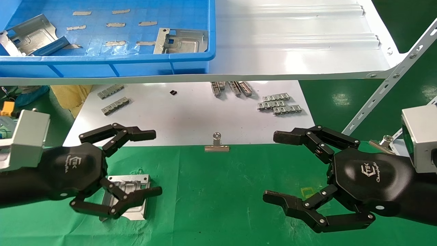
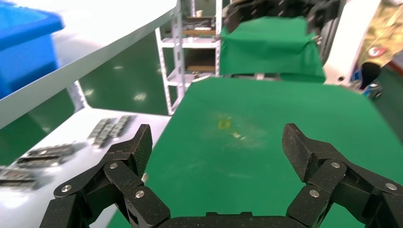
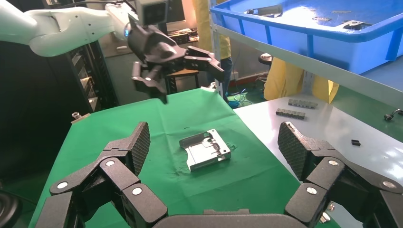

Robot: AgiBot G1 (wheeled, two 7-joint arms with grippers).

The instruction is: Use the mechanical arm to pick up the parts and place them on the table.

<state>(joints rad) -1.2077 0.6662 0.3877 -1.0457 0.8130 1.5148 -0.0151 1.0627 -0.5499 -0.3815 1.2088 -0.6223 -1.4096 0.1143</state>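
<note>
One silvery stamped part (image 1: 131, 186) lies flat on the green table (image 1: 218, 198), partly hidden under my left hand. My left gripper (image 1: 153, 163) is open and empty, raised above the part and apart from it. The left wrist view shows its open fingers (image 2: 138, 147) over bare green cloth, with no part in sight. The right wrist view shows the part (image 3: 205, 149) lying alone, with the left gripper (image 3: 190, 59) high above it. Two more parts (image 1: 181, 41) (image 1: 30, 34) lie in the blue bin (image 1: 102, 61). My right gripper (image 1: 274, 167) is open and empty over the table's right side.
The bin stands on a glossy white shelf (image 1: 290, 44) overhanging the back. Below it a white board (image 1: 191, 116) carries grey clip strips (image 1: 278, 104) (image 1: 114, 99). A silver binder clip (image 1: 216, 143) sits at the board's front edge. A slotted metal brace (image 1: 392, 78) slants at right.
</note>
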